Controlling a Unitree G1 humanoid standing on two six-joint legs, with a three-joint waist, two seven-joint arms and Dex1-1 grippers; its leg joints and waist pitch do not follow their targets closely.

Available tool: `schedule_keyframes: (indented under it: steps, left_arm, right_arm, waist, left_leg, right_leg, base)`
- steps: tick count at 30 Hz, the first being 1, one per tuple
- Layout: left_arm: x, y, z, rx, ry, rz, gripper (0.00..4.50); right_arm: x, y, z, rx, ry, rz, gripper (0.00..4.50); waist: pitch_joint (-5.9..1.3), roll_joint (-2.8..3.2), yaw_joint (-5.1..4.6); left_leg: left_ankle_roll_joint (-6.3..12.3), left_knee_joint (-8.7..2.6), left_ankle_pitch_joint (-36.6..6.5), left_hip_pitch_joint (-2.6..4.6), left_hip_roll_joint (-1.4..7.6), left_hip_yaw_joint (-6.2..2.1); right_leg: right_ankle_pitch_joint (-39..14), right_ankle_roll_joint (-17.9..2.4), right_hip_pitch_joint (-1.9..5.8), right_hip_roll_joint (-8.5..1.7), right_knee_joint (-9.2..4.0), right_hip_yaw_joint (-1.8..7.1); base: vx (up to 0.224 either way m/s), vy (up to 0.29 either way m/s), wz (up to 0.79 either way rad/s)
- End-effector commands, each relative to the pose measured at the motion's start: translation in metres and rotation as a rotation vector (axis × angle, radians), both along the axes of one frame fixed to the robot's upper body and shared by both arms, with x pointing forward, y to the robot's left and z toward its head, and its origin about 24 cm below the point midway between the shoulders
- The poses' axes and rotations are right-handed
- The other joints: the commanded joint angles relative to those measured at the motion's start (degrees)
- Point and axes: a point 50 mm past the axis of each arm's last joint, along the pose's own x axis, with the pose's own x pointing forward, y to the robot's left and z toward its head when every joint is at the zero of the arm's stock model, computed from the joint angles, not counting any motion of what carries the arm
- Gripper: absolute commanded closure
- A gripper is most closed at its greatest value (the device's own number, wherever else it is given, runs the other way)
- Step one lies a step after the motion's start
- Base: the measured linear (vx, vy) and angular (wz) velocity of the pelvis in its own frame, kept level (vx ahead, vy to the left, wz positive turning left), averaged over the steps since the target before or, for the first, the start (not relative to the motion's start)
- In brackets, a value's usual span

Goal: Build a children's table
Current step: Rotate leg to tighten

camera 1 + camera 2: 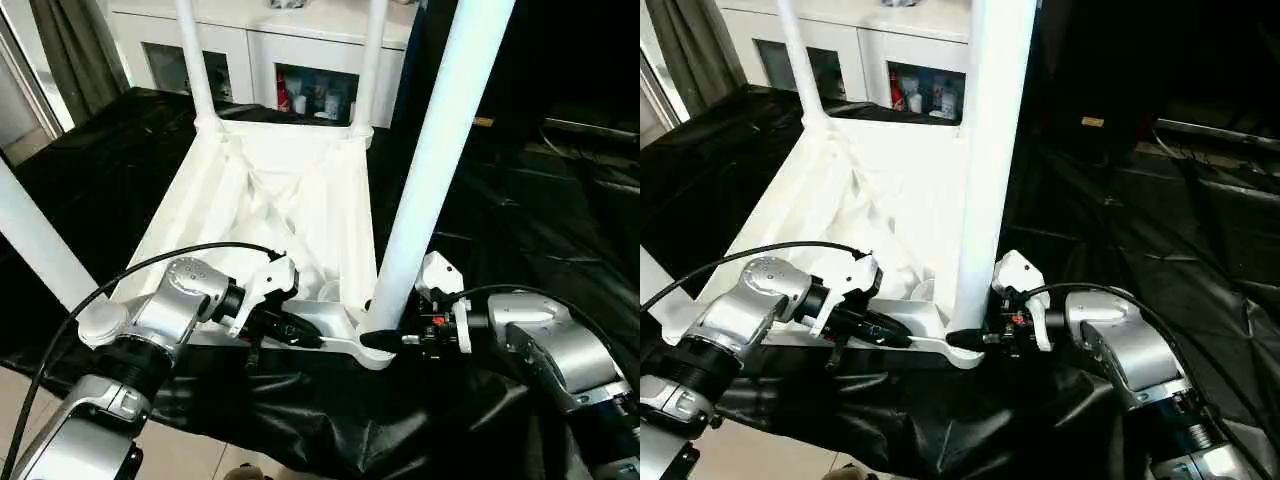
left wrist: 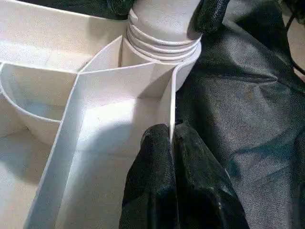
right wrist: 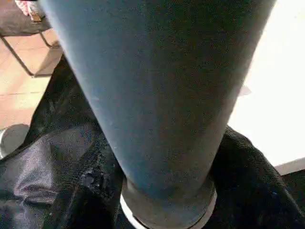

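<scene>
Black sheeting covers the work table; the table top point(image 1: 270, 200) lies on it upside down, ribs up, so the corner sockets face me. White glass-door cabinet point(image 1: 300, 60) stands beyond the top's far edge.

Two far legs point(image 1: 195, 60) and point(image 1: 368, 70) stand upright in the far corner sockets. A third leg point(image 1: 30, 240) runs past the top's near-left side; its socket end is hidden.

Near-right leg point(image 1: 435, 150) sits in the near-right socket point(image 2: 164, 43), threads still showing above the collar, so I judge it not fully seated.

My left hand point(image 1: 290, 330) is clenched on the top's thin rim wall point(image 2: 171, 105) just beside that socket, to keep the top from spinning. My right hand point(image 1: 385, 338) is wrapped around the leg's base, fingers point(image 2: 212, 14) against the tube, for twisting it in.

Risk: the top slides on the sheeting under torque.
</scene>
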Motion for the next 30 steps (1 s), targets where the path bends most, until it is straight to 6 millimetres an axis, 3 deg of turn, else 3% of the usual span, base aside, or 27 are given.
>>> schedule_keyframes:
  steps: [1,3,5,8,10,12,13,14,17,21,22,23,25,28,29,30]
  left_arm:
    - [-0.001,-0.009,0.000,-0.021,-0.011,0.002,4.50]
    - [0.004,-0.011,-0.001,-0.021,-0.034,0.061,4.50]
    - [0.013,-0.015,-0.005,-0.005,-0.079,0.167,4.50]
    - [0.026,-0.023,-0.007,0.017,-0.131,0.301,4.50]
    - [0.034,-0.034,-0.007,0.019,-0.161,0.396,4.50]
    - [0.039,-0.048,-0.006,0.013,-0.172,0.461,4.50]
    - [0.040,-0.051,-0.006,0.013,-0.177,0.477,4.50]
    - [0.040,-0.054,-0.006,0.012,-0.177,0.481,4.50]
    - [0.039,-0.081,-0.007,0.001,-0.179,0.494,4.50]
    - [0.034,-0.096,-0.009,-0.005,-0.185,0.451,4.50]
    - [0.034,-0.096,-0.009,-0.005,-0.185,0.451,4.50]
    - [0.033,-0.093,-0.009,-0.012,-0.180,0.426,4.50]
    - [0.032,-0.091,-0.009,-0.011,-0.175,0.413,4.50]
    - [0.032,-0.076,-0.011,0.007,-0.169,0.374,4.50]
    - [0.032,-0.073,-0.012,0.009,-0.169,0.368,4.50]
    - [0.031,-0.066,-0.012,0.012,-0.163,0.344,4.50]
  right_arm:
    - [-0.005,0.008,-0.006,0.012,0.052,0.027,2.25]
    - [-0.002,0.009,-0.008,0.030,0.048,-0.026,2.29]
    - [0.007,0.011,-0.017,0.021,0.029,-0.186,2.31]
    - [0.018,0.012,-0.030,-0.004,0.027,-0.412,2.39]
    - [0.024,0.016,-0.038,0.002,0.040,-0.580,2.41]
    - [0.028,0.023,-0.043,0.021,0.069,-0.715,2.42]
    - [0.029,0.025,-0.044,0.026,0.075,-0.748,2.45]
    - [0.030,0.026,-0.045,0.026,0.077,-0.762,2.46]
    - [0.037,0.042,-0.049,0.016,0.089,-0.888,2.46]
    - [0.041,0.060,-0.042,0.046,0.056,-0.846,2.46]
    - [0.041,0.060,-0.042,0.046,0.056,-0.846,2.46]
    - [0.043,0.061,-0.038,0.071,0.048,-0.823,2.11]
    - [0.043,0.062,-0.036,0.083,0.040,-0.803,1.90]
    - [0.045,0.058,-0.026,0.085,-0.007,-0.723,1.73]
    - [0.044,0.056,-0.025,0.082,-0.012,-0.707,1.57]
    - [0.041,0.052,-0.022,0.067,-0.026,-0.639,1.43]
  waist:
    - [-3.38,-0.72,0.01]
    - [-3.36,-0.49,0.01]
    - [-3.21,-0.55,-0.28]
    - [-2.82,-0.84,-0.77]
    - [-2.61,-0.73,-1.29]
    - [-2.74,-0.91,-1.83]
    - [-2.82,-0.78,-1.90]
    - [-2.82,-0.90,-1.98]
    - [-2.99,-0.41,-2.18]
    - [-2.76,-0.71,-2.22]
    - [-2.78,-0.66,-2.21]
    - [-2.79,-0.66,-2.22]
    - [-2.86,-0.66,-2.22]
    - [-3.00,-0.32,-2.28]
    - [-2.95,-0.57,-2.48]
    - [-3.02,-0.31,-2.53]
  left_leg:
    - [1.60,-3.93,-12.3,0.54,2.29,-0.46]
    - [1.34,-3.94,-13.0,0.59,2.30,-0.50]
    - [0.62,-3.94,-14.0,0.63,2.09,-0.44]
    - [-1.22,-4.42,-17.6,0.48,1.82,-0.85]
    - [-2.64,-4.42,-21.1,1.18,1.54,-1.09]
    - [-2.48,-4.50,-22.3,1.25,1.44,-1.47]
    - [-2.32,-4.48,-22.8,1.58,1.41,-1.52]
    - [-2.20,-4.51,-23.1,1.58,1.37,-1.53]
    - [-2.49,-4.96,-23.2,1.50,1.63,-1.63]
    - [-1.96,-5.36,-24.6,1.51,1.70,-1.67]
    - [-1.80,-5.43,-24.5,1.49,1.78,-1.64]
    - [-1.71,-5.44,-24.5,1.64,1.85,-1.56]
    - [-1.50,-5.44,-23.7,1.47,1.81,-1.46]
    - [-1.19,-5.44,-23.0,1.41,1.78,-1.42]
    - [-0.85,-5.53,-22.2,0.98,1.74,-1.43]
    - [-0.78,-5.52,-21.4,1.04,1.80,-1.39]
  right_leg:
    - [-13.3,-11.4,2.66,-3.47,-3.85,2.46]
    - [-14.4,-11.1,2.59,-3.52,-3.94,2.50]
    - [-15.8,-10.8,2.36,-3.40,-4.27,2.51]
    - [-24.1,-7.8,2.42,-3.50,-5.05,2.34]
    - [-31.5,-5.4,1.80,-3.66,-5.99,2.06]
    - [-35.2,-3.0,1.88,-3.80,-6.72,1.85]
    - [-35.0,-3.1,1.53,-3.69,-6.87,1.74]
    - [-34.9,-3.0,1.60,-3.64,-7.01,1.62]
    - [-30.2,-4.4,1.67,-3.40,-6.70,1.69]
    - [-27.2,-5.1,1.92,-3.44,-6.59,1.85]
    - [-25.9,-5.5,1.99,-3.45,-6.51,1.95]
    - [-24.8,-6.0,1.92,-3.49,-6.45,2.02]
    - [-23.1,-6.5,2.17,-3.46,-6.25,2.11]
    - [-22.5,-6.8,2.37,-3.51,-6.19,2.14]
    - [-21.9,-6.8,2.69,-3.45,-6.11,2.10]
    - [-21.5,-6.9,2.80,-3.47,-6.20,2.09]
  base:
    - [0.000,0.000,0.00]
    - [0.000,0.000,0.00]
    - [0.000,0.000,0.00]
    - [0.000,0.000,0.00]
    - [0.000,0.000,0.00]
    - [0.000,0.000,0.00]
    - [0.000,0.000,0.00]
    - [0.000,0.000,0.00]
    - [0.000,0.000,0.00]
    - [0.000,0.000,0.00]
    - [0.000,0.000,0.00]
    - [0.000,0.000,0.00]
    - [0.000,0.000,0.00]
    - [0.000,0.000,0.00]
    - [0.000,0.000,0.00]
    - [0.000,0.000,0.00]
